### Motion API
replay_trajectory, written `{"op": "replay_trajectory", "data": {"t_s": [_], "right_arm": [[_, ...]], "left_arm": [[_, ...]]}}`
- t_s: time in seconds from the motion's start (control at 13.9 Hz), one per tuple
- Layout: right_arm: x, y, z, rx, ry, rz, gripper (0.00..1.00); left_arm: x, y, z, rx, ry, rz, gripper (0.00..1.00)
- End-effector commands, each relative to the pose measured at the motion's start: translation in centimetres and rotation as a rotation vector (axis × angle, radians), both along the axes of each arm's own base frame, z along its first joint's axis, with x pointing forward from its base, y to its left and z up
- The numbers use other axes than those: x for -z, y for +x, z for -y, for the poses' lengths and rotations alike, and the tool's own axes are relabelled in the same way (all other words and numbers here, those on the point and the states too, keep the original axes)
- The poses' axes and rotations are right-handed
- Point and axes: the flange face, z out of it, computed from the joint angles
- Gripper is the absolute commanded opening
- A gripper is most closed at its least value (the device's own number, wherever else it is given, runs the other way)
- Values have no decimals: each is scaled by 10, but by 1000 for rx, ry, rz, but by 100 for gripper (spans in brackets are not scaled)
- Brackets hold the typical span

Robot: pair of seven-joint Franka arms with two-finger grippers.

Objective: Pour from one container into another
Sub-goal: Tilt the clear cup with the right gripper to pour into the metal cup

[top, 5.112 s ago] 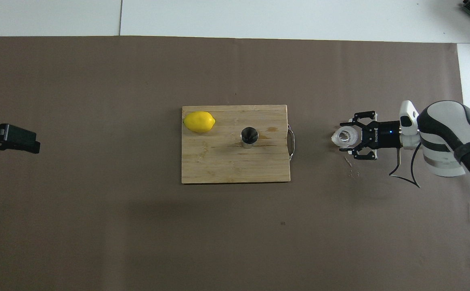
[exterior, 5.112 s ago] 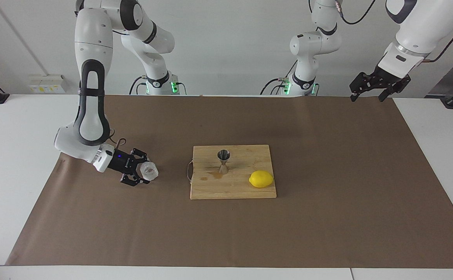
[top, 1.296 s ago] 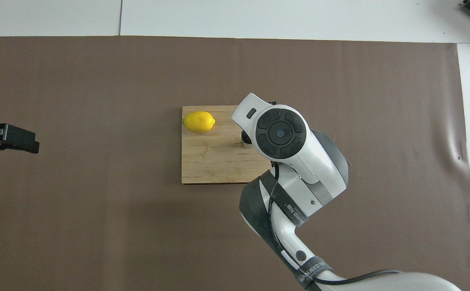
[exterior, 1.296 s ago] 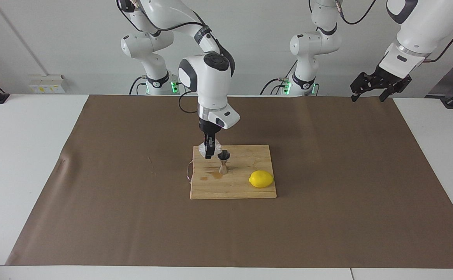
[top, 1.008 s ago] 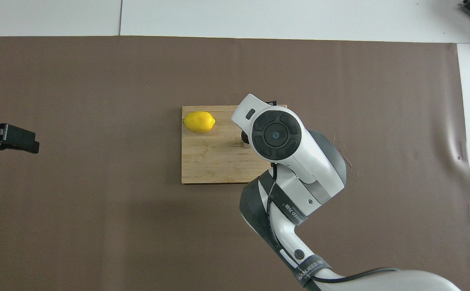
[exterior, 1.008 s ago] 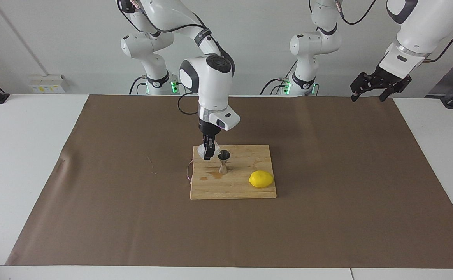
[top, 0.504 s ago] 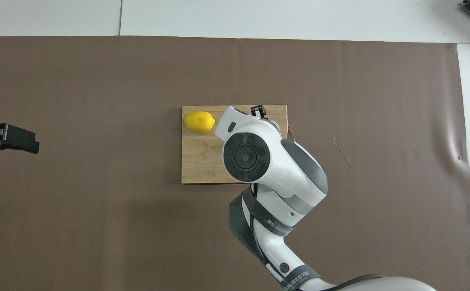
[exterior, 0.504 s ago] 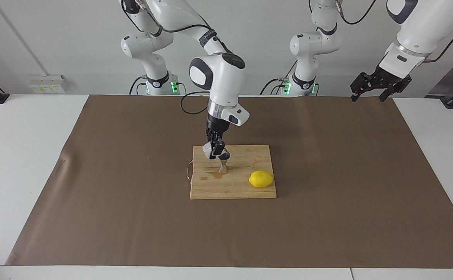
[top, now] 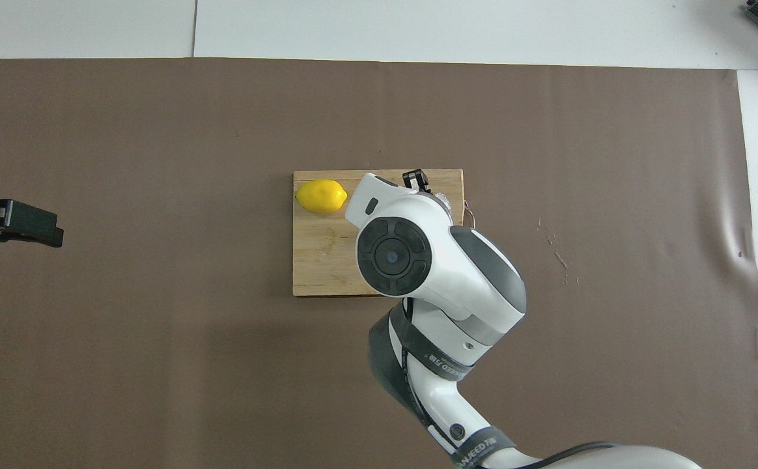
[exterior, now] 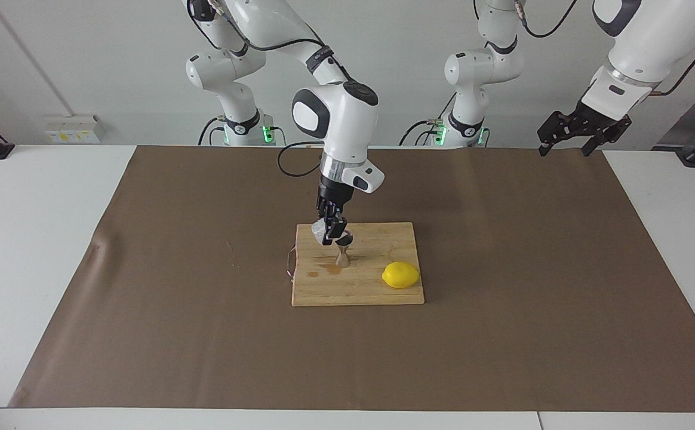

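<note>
A small clear glass cup (exterior: 319, 229) hangs tilted in the air, its mouth leaning toward the steel jigger (exterior: 343, 255). My right gripper (exterior: 330, 232) is shut on the cup from above, just over the jigger's rim. The jigger stands upright on the wooden cutting board (exterior: 359, 289). In the overhead view the right arm covers the jigger; only one black finger (top: 416, 178) and a sliver of the cup (top: 443, 197) show. My left gripper (exterior: 564, 148) (top: 11, 223) waits open, raised at the left arm's end of the table.
A yellow lemon (exterior: 400, 275) (top: 321, 196) lies on the board (top: 320, 260), at its corner toward the left arm's end. A wet stain (exterior: 331, 270) marks the board beside the jigger. Small specks (top: 558, 251) dot the brown paper toward the right arm's end.
Over the last few seconds my right wrist swung over the board and tipped the cup toward the jigger. In the last half second it barely moved. The left arm stayed still.
</note>
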Motion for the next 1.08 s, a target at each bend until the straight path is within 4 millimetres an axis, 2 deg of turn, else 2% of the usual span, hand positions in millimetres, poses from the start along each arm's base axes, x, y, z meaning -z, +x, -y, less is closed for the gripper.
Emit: {"op": "replay_trajectory", "data": {"t_s": [0.0, 0.29, 0.58, 0.86, 1.01], "right_arm": [[0, 2, 0, -21, -12, 21, 0], [-4, 3, -1, 1, 15, 20, 0], [-12, 6, 3, 64, 112, -22, 0], [-20, 9, 16, 112, 168, -63, 0], [-17, 16, 30, 137, 203, -95, 0]], "left_arm": [[1, -1, -3, -2, 12, 4, 100], [1, -1, -3, -1, 12, 4, 100], [1, -1, -3, -1, 12, 4, 100], [1, -1, -3, -2, 12, 4, 100], [1, -1, -3, -1, 12, 4, 100]]}}
